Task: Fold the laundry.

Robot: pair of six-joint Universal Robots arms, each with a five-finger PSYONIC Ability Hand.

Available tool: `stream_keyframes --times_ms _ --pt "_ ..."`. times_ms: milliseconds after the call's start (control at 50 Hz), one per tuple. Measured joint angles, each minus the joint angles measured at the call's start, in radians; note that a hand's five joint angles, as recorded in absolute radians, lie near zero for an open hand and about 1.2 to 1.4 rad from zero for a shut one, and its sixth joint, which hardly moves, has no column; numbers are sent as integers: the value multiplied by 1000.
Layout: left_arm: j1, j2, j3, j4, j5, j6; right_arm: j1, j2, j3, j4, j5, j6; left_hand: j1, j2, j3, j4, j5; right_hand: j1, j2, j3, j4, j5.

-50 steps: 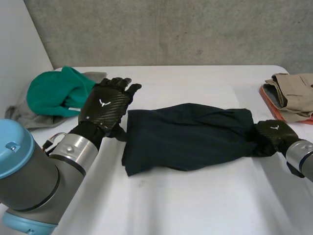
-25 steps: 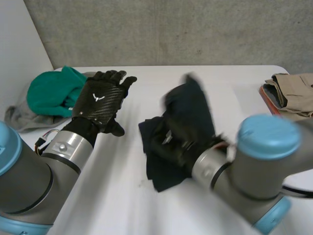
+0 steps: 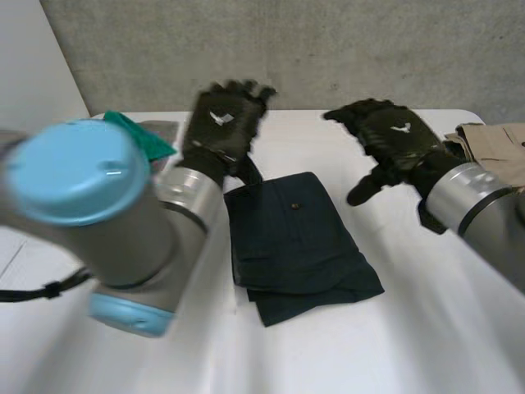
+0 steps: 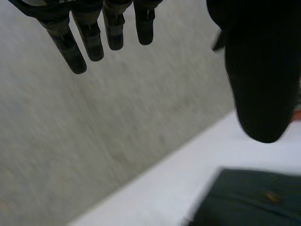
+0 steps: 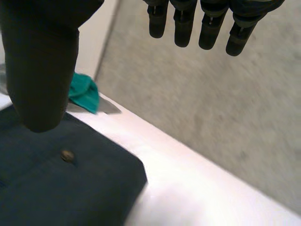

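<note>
Black left hand (image 3: 220,125) is lifted off the table, fingers (image 4: 89,35) straight and spread, holding nothing. Right hand (image 3: 392,135) is the same: fingers (image 5: 188,23) straight, thumb wide apart, empty. Folded navy garment (image 3: 287,238) lies flat on the white table (image 3: 410,328) between and below both hands, with a small button (image 3: 294,206) facing up. Green cloth (image 3: 148,135) sits beside the left hand's outer side. Beige clothes (image 3: 492,152) lie past the right hand.

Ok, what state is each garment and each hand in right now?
dark garment: folded, flat on the table
left hand: open, fingers straight, holding nothing
right hand: open, fingers straight, holding nothing
green cloth: partly hidden behind the left arm, fold unclear
beige garment: folded, at the table's right side
</note>
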Motion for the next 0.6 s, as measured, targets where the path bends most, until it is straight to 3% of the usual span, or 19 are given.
stream_keyframes --times_ms 80,260,420,600 --pt "-71 -154 152 -162 -86 -3 -39 103 -108 117 4 2 0 0 0 0 0 0 0 0 0 0" --pt "-101 -358 255 -294 -181 3 -33 410 -348 336 -16 -63 0 0 0 -1 0 0 0 0 0 0" --pt "-42 -380 176 -300 -191 3 -2 570 -416 370 -29 -199 0 0 0 -2 0 -46 0 0 0 0" --pt "-22 -291 125 -300 -160 -1 19 563 -416 358 -8 -303 -5 0 0 -2 0 -59 0 0 0 0"
